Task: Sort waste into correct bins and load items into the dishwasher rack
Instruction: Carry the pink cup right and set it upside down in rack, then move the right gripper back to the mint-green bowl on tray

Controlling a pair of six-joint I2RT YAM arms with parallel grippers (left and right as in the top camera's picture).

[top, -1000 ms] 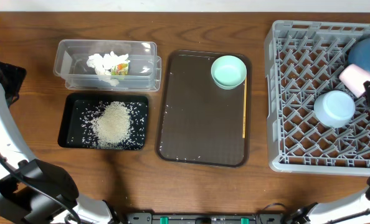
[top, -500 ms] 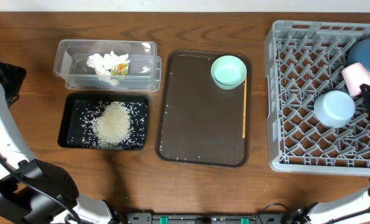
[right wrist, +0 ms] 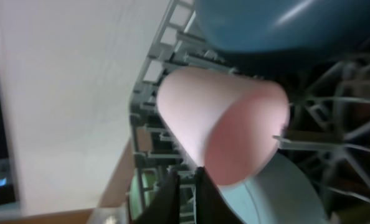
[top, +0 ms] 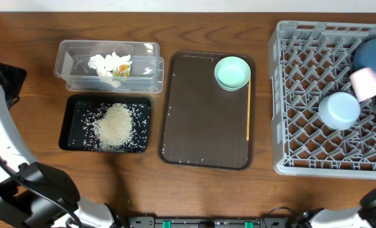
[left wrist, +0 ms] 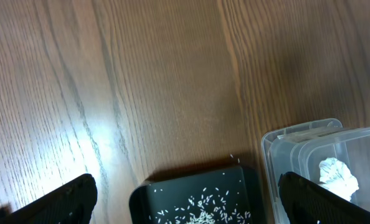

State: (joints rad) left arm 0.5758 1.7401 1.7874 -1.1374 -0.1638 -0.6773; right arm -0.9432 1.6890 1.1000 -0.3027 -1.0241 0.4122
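Observation:
The pink cup (top: 367, 83) lies in the grey dishwasher rack (top: 302, 95) next to the dark blue plate (top: 373, 53) and the light blue bowl (top: 339, 109). In the right wrist view my right gripper (right wrist: 186, 186) is just starting to open at the pink cup (right wrist: 222, 124). The mint green bowl (top: 232, 72) and the thin wooden stick (top: 249, 111) lie on the brown tray. Tissue with a yellow-green scrap (top: 111, 64) sits in the clear tub (top: 71, 54). Rice (top: 116, 125) is heaped in the black tray (top: 69, 126). My left gripper (left wrist: 194, 200) is open and empty above the bare wood left of the black tray.
The brown serving tray (top: 200, 126) lies between the bins and the rack, with a few stray rice grains on it. My left arm (top: 4, 126) runs along the table's left edge. Bare wood lies along the front edge.
My right gripper has shifted a little to the right, still at the pink cup. The cup stays in the rack, shifted slightly right. The left arm has not moved.

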